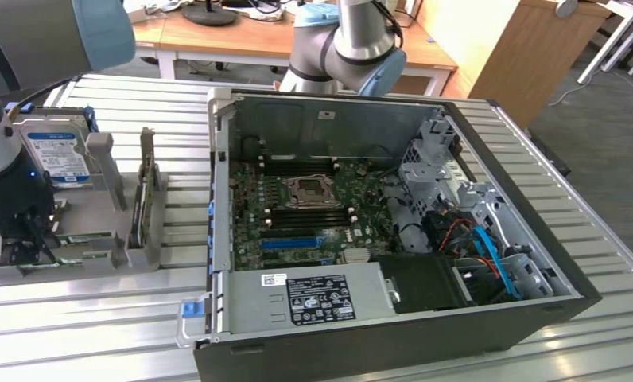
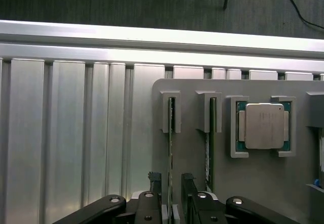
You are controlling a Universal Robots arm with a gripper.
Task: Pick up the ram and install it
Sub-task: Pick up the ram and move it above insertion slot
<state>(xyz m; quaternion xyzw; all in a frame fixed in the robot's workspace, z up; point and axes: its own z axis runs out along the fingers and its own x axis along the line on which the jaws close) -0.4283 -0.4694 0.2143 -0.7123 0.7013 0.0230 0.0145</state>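
Here, hand [image 2: 171, 179] astride edge-on ram [image 2: 170, 133], gaps either side

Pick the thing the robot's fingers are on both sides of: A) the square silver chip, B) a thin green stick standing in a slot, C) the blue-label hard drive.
B: in the wrist view the gripper straddles the ram standing in its slot of the grey holder, while the square silver chip sits apart in its own pocket.

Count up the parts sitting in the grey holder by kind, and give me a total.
ram sticks: 2
processor chip: 1
hard drive: 1
Total: 4
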